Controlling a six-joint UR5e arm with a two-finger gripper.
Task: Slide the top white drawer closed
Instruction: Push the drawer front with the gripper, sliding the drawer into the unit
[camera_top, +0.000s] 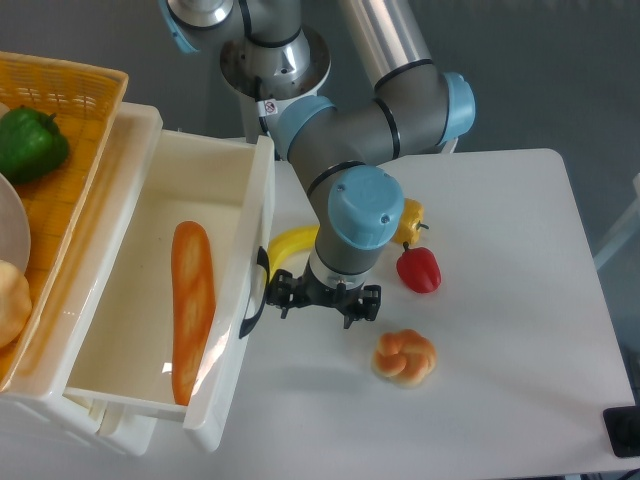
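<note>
The drawer (150, 300), a baguette (191, 308) inside, stood part-way out of its cabinet beside a wicker basket (60, 120). The gripper (322, 300) pressed against its black handle (255, 292); it was not clenched.

We see the gripper (322, 301) pressed close against the top white drawer (225, 300) front; a banana (290, 241) sits just behind, a bun (405, 355) beside on the tabletop (500, 300).

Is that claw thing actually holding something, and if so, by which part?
Nothing is gripped. The gripper sits right beside the black handle of the top white drawer, apparently pushing it rather than clasping it.
</note>
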